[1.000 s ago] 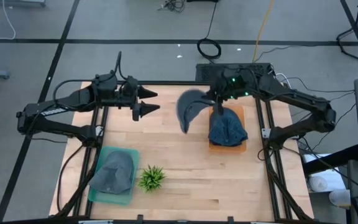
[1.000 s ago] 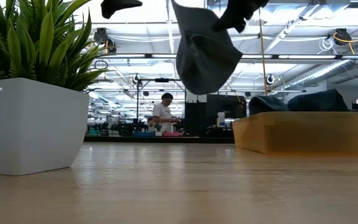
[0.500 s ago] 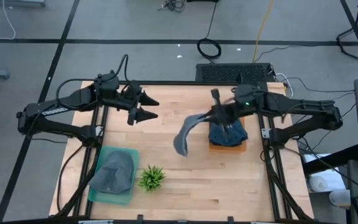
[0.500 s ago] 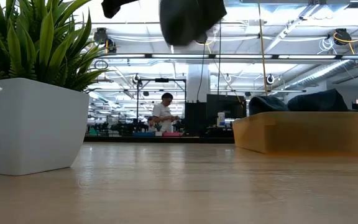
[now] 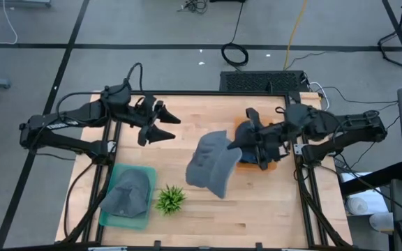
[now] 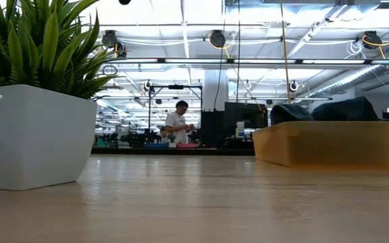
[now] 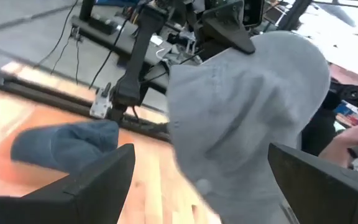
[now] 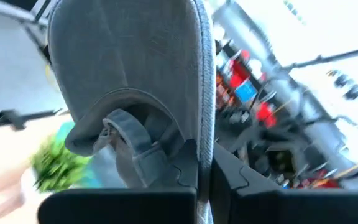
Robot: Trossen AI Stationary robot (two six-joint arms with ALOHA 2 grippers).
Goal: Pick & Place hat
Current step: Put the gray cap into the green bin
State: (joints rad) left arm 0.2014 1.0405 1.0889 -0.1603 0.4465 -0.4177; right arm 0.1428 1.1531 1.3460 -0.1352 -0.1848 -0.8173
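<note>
1. The right end effector (image 5: 237, 144) is clamped shut on the edge of a grey hat (image 5: 210, 162), holding it up in the air over the middle of the desk (image 5: 257, 202). From the right wrist view you can see the fabric (image 8: 135, 74) pinched between the two dark fingers (image 8: 188, 171), with the back strap of the cap hanging just beside them.
2. The left end effector (image 5: 165, 125) hangs above the far left part of the desk with its fingers spread wide and nothing in them. In its wrist view the grey hat (image 7: 247, 112) fills the space ahead of it, past both fingers (image 7: 104, 180).
3. A blue hat (image 5: 246, 150) sits in the orange tray (image 5: 274, 166) on the right side, partly hidden behind the right arm.
4. Another grey hat (image 5: 127, 195) lies in the green tray (image 5: 116, 217) at the near left.
5. A small potted plant (image 5: 170, 199) stands just beside the green tray.
6. No readable writing or brand anywhere on the hats or trays, too blurry to tell.
7. In the low view a person (image 6: 178, 123) stands far back in the room.
</note>
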